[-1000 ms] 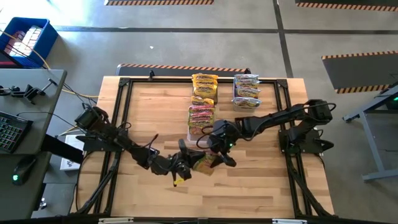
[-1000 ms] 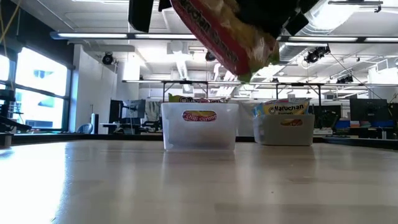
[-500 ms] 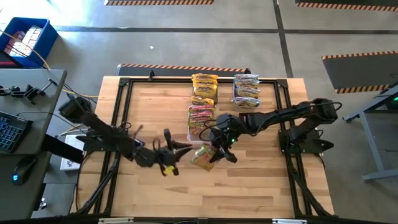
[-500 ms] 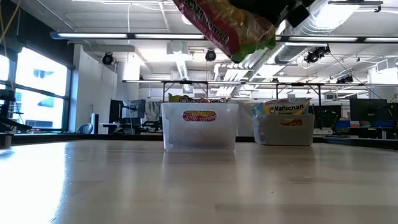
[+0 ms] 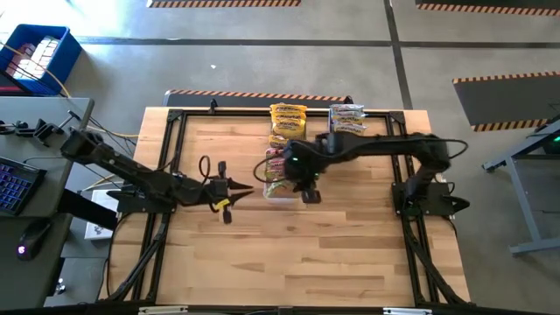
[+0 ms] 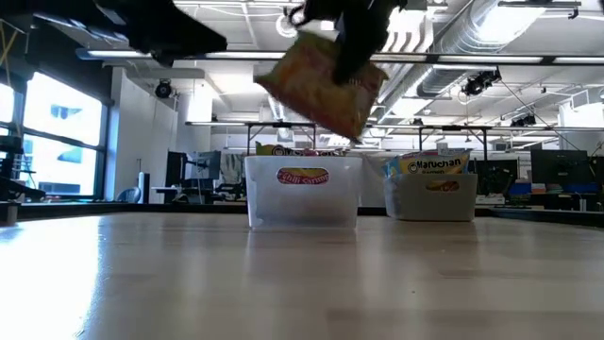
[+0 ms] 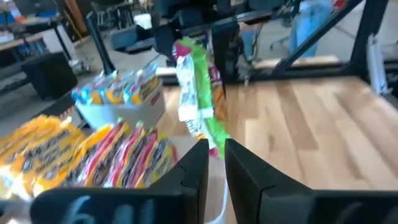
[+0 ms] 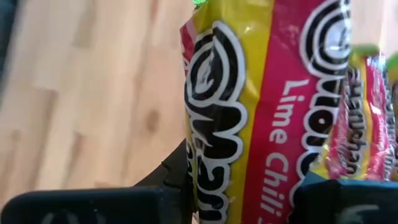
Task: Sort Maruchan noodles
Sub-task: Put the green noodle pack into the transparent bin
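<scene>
The right gripper (image 5: 297, 179) has carried the crinkly red-and-green Lime Chili noodle packet (image 8: 261, 106) from mid-table to above the clear plastic bin (image 5: 282, 194) of matching packets, fingers clamped on it, so release looks near. The left gripper (image 5: 229, 187) has backed away, apparently closed and empty.

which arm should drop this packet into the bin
Right. Its gripper holds the red-and-green packet above the near bin of like packets; the left gripper is off to the side, holding nothing.
</scene>
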`<act>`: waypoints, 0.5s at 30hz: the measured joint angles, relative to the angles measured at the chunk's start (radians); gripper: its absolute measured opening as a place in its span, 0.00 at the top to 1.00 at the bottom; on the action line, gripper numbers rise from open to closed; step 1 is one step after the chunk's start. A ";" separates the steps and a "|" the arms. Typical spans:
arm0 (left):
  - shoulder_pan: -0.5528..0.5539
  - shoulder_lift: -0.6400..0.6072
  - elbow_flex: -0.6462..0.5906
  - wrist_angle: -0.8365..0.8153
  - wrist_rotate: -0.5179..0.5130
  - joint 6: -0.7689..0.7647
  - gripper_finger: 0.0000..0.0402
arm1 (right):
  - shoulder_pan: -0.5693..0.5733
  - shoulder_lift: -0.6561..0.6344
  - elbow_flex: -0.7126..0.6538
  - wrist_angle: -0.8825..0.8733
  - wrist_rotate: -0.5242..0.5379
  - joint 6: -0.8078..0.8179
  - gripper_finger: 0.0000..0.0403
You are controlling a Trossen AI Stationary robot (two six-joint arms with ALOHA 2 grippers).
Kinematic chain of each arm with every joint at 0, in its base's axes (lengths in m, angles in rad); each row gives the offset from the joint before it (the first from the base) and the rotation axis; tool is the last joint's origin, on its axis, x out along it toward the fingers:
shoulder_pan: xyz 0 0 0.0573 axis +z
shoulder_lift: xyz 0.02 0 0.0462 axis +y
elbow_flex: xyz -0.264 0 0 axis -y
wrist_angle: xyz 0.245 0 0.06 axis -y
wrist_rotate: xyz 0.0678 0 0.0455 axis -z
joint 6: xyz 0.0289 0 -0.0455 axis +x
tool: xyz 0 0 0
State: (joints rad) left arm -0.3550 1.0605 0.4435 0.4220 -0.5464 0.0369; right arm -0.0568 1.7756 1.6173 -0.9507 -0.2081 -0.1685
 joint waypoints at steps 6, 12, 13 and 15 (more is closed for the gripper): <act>0.068 -0.005 -0.009 -0.070 0.027 -0.063 0.92 | -0.037 0.216 0.228 -0.223 0.052 -0.057 0.78; 0.108 -0.005 -0.009 -0.126 0.055 -0.096 0.94 | -0.034 0.359 0.384 -0.326 0.102 -0.102 0.78; 0.112 -0.005 -0.009 -0.129 0.057 -0.096 0.95 | -0.037 0.375 0.399 -0.335 0.101 -0.103 0.78; 0.119 -0.005 -0.009 -0.133 0.070 -0.097 0.95 | -0.041 0.400 0.415 -0.338 0.096 -0.103 0.78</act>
State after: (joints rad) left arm -0.2362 1.0557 0.4343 0.2886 -0.4766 -0.0597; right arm -0.0983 2.1757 2.0326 -1.2887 -0.1122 -0.2710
